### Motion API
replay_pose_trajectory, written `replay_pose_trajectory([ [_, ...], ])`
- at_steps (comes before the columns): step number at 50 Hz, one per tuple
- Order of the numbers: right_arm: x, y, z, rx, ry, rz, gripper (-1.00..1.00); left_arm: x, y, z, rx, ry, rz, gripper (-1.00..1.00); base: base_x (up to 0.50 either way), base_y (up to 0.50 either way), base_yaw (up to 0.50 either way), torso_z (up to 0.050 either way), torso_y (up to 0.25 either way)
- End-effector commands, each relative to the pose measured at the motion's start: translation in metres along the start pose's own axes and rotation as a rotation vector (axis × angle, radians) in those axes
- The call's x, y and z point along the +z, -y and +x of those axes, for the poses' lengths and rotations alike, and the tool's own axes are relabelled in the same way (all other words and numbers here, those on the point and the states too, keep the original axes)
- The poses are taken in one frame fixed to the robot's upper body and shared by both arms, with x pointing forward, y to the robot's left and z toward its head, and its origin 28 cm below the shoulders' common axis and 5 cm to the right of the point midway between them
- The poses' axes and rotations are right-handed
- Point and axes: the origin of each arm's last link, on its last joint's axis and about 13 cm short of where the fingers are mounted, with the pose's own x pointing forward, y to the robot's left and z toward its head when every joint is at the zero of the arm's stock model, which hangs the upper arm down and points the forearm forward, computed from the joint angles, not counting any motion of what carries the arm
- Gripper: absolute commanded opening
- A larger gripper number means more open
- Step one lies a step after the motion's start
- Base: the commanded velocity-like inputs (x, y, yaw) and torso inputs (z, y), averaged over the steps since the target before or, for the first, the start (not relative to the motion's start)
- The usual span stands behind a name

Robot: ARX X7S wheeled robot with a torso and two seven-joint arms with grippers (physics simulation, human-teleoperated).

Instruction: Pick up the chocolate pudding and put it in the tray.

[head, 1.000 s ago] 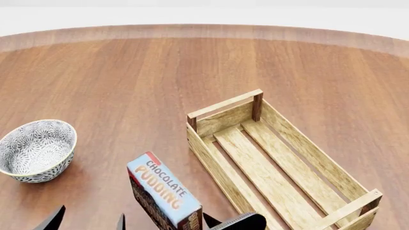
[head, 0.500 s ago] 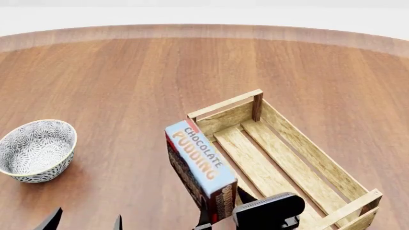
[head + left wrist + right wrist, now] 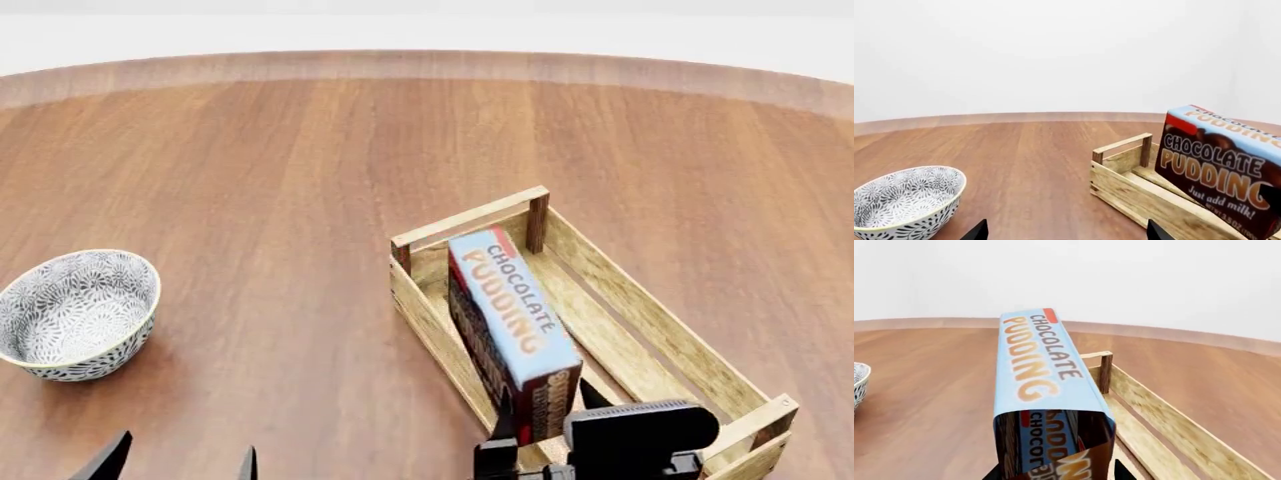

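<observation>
The bowl (image 3: 76,313) sits on the brown table (image 3: 267,170), out past the left gripper (image 3: 180,462) and a bit to its left side. That gripper's 2 black tips are apart and hold nothing. The right gripper (image 3: 545,425) is squeezed on the near end of the chocolate pudding (image 3: 511,328). The box stands on its thin edge, blue side up, and reaches away from the gripper over the inside of the tray (image 3: 674,340), toward its far handle.
</observation>
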Motion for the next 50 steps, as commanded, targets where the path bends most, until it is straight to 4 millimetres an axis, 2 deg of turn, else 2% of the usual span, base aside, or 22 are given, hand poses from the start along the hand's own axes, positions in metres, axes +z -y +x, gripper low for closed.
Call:
replay_pose_trajectory([
  [1, -0.002, 0.01, 0.005, -0.072, -0.002, -0.028, -1.0, 0.0, 0.0, 0.0, 0.0, 0.0, -0.001, 1.0, 0.0, 0.0, 0.0, 0.0, 0.0],
  [26, -0.001, 0.024, 0.02, -0.194, -0.033, -0.056, -1.0, -0.002, -0.001, -0.001, 0.005, -0.002, -0.013, 1.0, 0.0, 0.0, 0.0, 0.0, 0.0],
  [50, 0.002, 0.028, 0.026, -0.215, -0.051, -0.077, -1.0, 0.0, -0.001, -0.001, 0.003, 0.003, -0.01, 1.0, 0.0, 0.0, 0.0, 0.0, 0.0],
])
